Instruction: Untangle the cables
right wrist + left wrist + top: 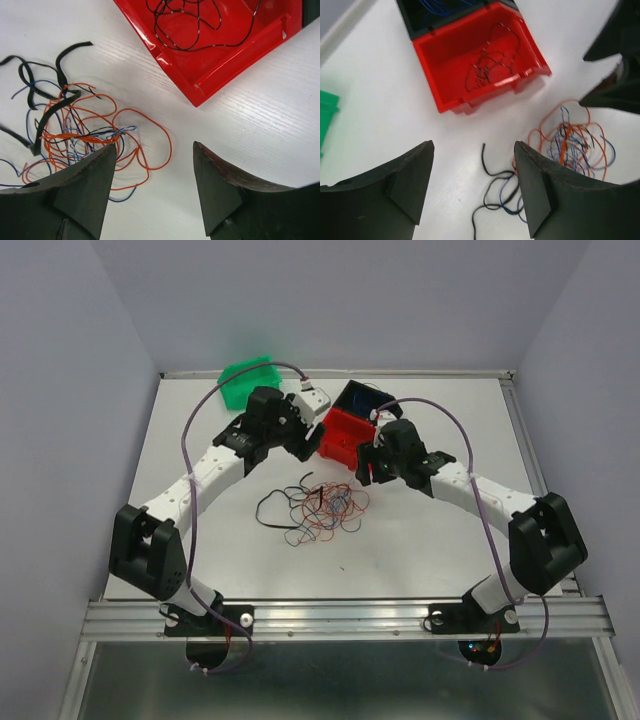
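Cables (pixel 325 508): neither claw holds one. Left claw (pixel 473 146) gapes empty over the table (pixel 380 125) just short of the red bin (pixel 440 55), where a black wire (pixel 481 70) lies sorted; right claw (pixel 154 146), less wide, hangs at the tangle's edge. Blue wires lie in the black bin; the rest sit tangled on the table between the arms, probably so either can reach.

My top view is bright and even; the light seems to come from above; the white table (pixel 420 540) has only soft, faint shadows under the arms. That picture is a bit grainy; the thin cables (pixel 325 508) are hard to tell apart in it. In my left wrist view the red bin (pixel 445 65) has a small shiny streak on its front lip; the left fingers (pixel 540 195) look dark and soft. My right wrist view is sharpest; I can see the table's grain; the right fingers (pixel 85 190) are dark, with little detail.
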Robot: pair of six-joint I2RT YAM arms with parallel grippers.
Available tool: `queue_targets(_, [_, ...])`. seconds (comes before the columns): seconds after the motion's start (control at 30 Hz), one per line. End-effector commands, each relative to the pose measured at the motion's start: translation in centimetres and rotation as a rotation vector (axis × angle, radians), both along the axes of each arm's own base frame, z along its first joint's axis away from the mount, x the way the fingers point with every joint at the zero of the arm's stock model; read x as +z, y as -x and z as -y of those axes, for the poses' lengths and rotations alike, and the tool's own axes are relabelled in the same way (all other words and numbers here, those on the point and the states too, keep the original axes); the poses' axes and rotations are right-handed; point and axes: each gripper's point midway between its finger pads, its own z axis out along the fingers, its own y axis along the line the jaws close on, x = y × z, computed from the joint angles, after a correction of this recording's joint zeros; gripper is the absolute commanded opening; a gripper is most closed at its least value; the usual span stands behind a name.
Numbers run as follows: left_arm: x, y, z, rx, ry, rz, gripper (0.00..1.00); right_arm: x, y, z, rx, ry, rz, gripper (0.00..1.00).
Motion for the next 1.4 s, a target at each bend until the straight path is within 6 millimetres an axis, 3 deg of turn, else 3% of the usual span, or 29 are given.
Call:
queue_targets(0.0, [-6.0,4.8,0.9,-0.183,-0.105,-0.1,0.76,-0.5,0.4,-0.9,0.095,0.026,0.023,0.68])
queue_targets(0.17, [-8.7,6.3,2.2,-0.232,-0.142,-0.156,0.75,0.7,0.4,0.3,0.035,0.026,0.067,0.7])
queue_targets(0.27, [-11.0,6.9,3.0,-0.246,-0.183,-0.203,0.72,2.6,1.2,1.9,-0.023,0.012,0.124,0.71])
queue_targets(0.37, [-12.7,7.5,3.6,-0.265,-0.217,-0.238,0.67,2.9,2.1,2.9,-0.048,0.006,0.144,0.71])
queue_targets(0.47, [-13.5,7.6,4.0,-0.268,-0.237,-0.254,0.38,3.9,2.8,3.7,-0.068,-0.01,0.177,0.66])
queue_targets(0.5, [-13.8,7.6,4.0,-0.273,-0.247,-0.259,0.19,4.5,3.0,3.8,-0.069,-0.021,0.193,0.64])
queue_targets(0.57, [-13.6,7.5,3.9,-0.272,-0.249,-0.254,0.06,4.8,3.3,3.6,-0.049,-0.04,0.202,0.63])
queue_targets(0.6, [-13.0,7.8,4.1,-0.29,-0.237,-0.241,0.0,4.8,3.4,3.4,-0.032,-0.041,0.205,0.63])
queue_targets(0.73, [-10.0,9.0,4.4,-0.337,-0.176,-0.199,0.0,4.8,3.3,2.6,0.013,-0.052,0.21,0.61])
queue_targets(0.77, [-8.3,9.5,4.5,-0.359,-0.148,-0.171,0.0,4.6,3.4,1.7,0.063,-0.066,0.207,0.61])
queue_targets(0.87, [-5.8,10.5,4.3,-0.38,-0.109,-0.135,0.0,4.9,3.6,-0.2,0.166,-0.114,0.223,0.61])
queue_targets(0.93, [-2.2,11.6,3.9,-0.397,-0.052,-0.059,0.0,5.2,4.1,-1.8,0.272,-0.15,0.238,0.65])
queue_targets(0.97, [-2.4,11.8,4.0,-0.403,-0.048,-0.068,0.0,5.8,4.1,-2.5,0.309,-0.176,0.268,0.66])
queue_targets(1.0, [-1.0,12.4,3.8,-0.411,-0.024,-0.034,0.0,6.1,4.3,-3.0,0.345,-0.193,0.283,0.69])
queue_targets(1.03, [-0.6,12.9,3.8,-0.424,-0.008,-0.033,0.0,6.0,4.6,-3.5,0.39,-0.202,0.296,0.71])
queue_targets(1.07, [0.3,13.3,3.6,-0.43,0.007,-0.014,0.0,7.1,5.3,-4.6,0.472,-0.252,0.342,0.79])
queue_targets(1.23, [0.9,13.5,3.5,-0.421,0.021,-0.01,0.0,8.9,8.2,-7.1,0.704,-0.396,0.421,0.9])
queue_targets(1.37, [1.4,13.5,3.6,-0.418,0.033,-0.003,0.0,8.6,9.0,-8.3,0.817,-0.441,0.406,0.89])
